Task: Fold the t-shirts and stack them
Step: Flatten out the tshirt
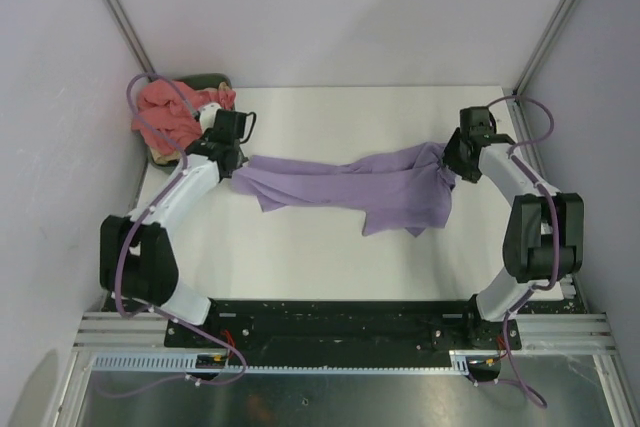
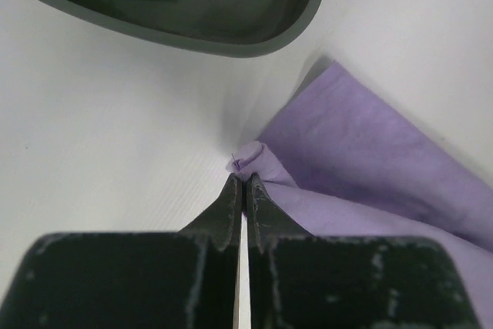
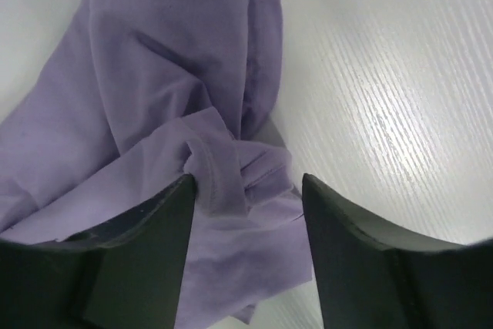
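- First, at far left a salmon-pink t-shirt (image 1: 165, 117) lies heaped in the bin (image 2: 231, 28).
- Near it the left tool (image 2: 244, 179) is clenched on a corner of the lavender t-shirt (image 1: 340, 187).
- That shirt stretches rumpled across the desk (image 1: 330, 257).
- At right the right tool (image 3: 247, 179) stands released, jaws apart around bunched cloth.

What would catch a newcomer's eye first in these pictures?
A lavender t-shirt lies stretched across the middle of the table. The left gripper pinches its left tip with jaws shut, while the right gripper has open jaws straddling the bunched right end. At the far left corner, a salmon-pink shirt heaps over a dark bin.
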Controlling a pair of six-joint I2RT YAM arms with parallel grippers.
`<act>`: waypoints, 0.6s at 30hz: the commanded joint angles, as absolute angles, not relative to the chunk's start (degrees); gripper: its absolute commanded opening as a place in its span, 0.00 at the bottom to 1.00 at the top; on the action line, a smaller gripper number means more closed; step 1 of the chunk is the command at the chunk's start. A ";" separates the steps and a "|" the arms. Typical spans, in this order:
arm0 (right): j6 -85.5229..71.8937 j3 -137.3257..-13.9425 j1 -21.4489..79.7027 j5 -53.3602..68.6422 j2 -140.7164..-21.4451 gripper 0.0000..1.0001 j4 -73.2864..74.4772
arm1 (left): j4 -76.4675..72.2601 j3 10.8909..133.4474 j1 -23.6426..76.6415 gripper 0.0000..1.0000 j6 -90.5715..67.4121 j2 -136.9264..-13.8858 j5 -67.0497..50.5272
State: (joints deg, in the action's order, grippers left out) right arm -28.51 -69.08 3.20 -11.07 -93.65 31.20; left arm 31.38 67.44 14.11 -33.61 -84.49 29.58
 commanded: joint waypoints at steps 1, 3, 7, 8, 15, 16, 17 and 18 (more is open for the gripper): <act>-28.75 -73.44 2.90 -9.14 -91.78 0.67 30.25 | 30.42 71.61 13.80 0.00 -35.16 -87.22 30.00; -28.66 -71.80 2.94 -10.42 -89.24 0.70 31.45 | 30.37 71.84 13.84 0.00 -35.35 -87.35 29.43; -30.00 -63.37 2.50 -11.26 -82.21 0.64 30.83 | 30.30 71.47 13.80 0.00 -35.48 -87.13 28.49; -30.56 -60.91 2.44 -11.30 -80.44 0.63 30.09 | 30.27 71.16 13.84 0.00 -35.58 -86.90 28.22; -32.54 -48.24 2.23 -6.62 -76.49 0.59 20.18 | 29.91 69.33 13.80 0.00 -35.62 -85.87 27.25; -32.40 -47.46 2.21 -5.86 -77.22 0.59 18.53 | 29.90 69.07 13.80 0.00 -35.61 -85.74 27.25; -32.28 -46.84 2.25 -5.39 -78.08 0.59 16.91 | 29.80 68.81 13.80 0.00 -35.60 -85.63 27.25; -32.22 -46.36 2.27 -5.20 -79.03 0.59 15.53 | 29.75 68.60 13.80 0.00 -35.55 -85.62 27.25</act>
State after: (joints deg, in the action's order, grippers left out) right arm -31.51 -48.01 2.37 -7.79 -76.86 24.43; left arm 31.18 69.06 14.11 -34.59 -88.12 27.14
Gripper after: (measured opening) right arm 0.590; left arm 0.011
